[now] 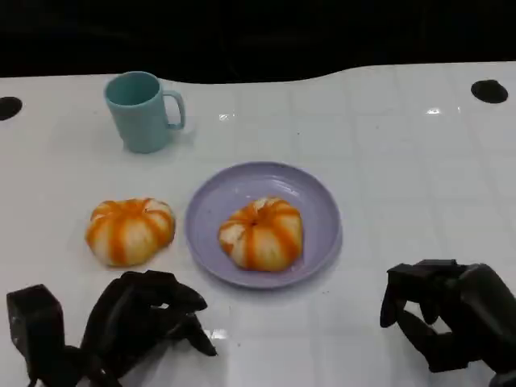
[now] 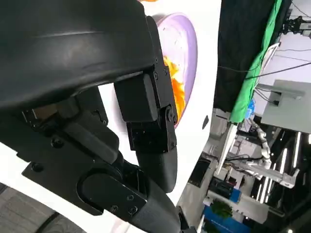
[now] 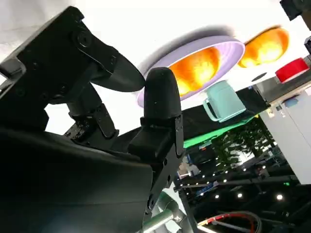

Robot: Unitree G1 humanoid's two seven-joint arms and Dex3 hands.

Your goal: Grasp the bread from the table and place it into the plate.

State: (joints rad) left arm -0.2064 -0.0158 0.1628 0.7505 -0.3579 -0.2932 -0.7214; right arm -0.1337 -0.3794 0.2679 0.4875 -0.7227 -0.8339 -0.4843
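One orange-striped bun already sits in the lavender plate, while a second bun lies on the white desk just at the plate's 9 o'clock. The left robot hand and right robot hand both rest near the desk edge, fingers curled, holding nothing. Next, I judge, the left hand must reach toward 12 o'clock for the loose bun; the teal mug beyond stands clear.

Both the left hand at the frame's lower left and the right hand at lower right are matte black, built of blocky, rounded segments, with small screws set into the finger housings and a smooth rounded fingertip.
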